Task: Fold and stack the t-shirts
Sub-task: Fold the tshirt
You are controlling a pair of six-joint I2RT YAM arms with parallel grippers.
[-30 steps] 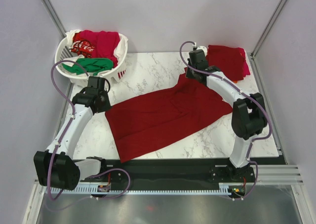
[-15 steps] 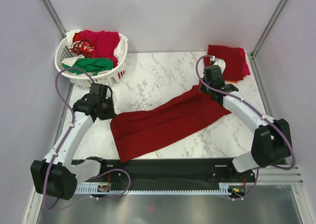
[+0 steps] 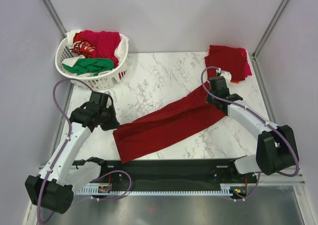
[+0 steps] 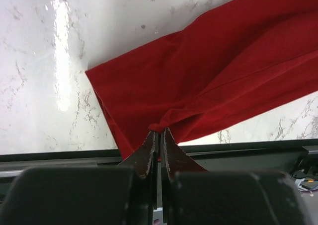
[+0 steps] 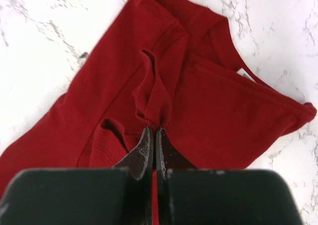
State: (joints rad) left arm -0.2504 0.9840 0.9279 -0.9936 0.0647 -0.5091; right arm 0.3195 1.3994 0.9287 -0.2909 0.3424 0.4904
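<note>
Red t-shirt (image 3: 169,124) now folded narrower | left gripper (image 4: 159,132) pinching it | right gripper (image 5: 152,130) pinching it

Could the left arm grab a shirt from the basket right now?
Probably not yet: the left gripper is shut on the dark red t-shirt. The basket sits just beyond it, with nothing lying between.

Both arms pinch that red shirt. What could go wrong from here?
The left gripper and right gripper each pinch only a small bunch of the red shirt, so cloth might slip free. The shirt is creased near the right gripper, so a fold could come out untidy. Its near corner lies at the table edge and might slide off.
</note>
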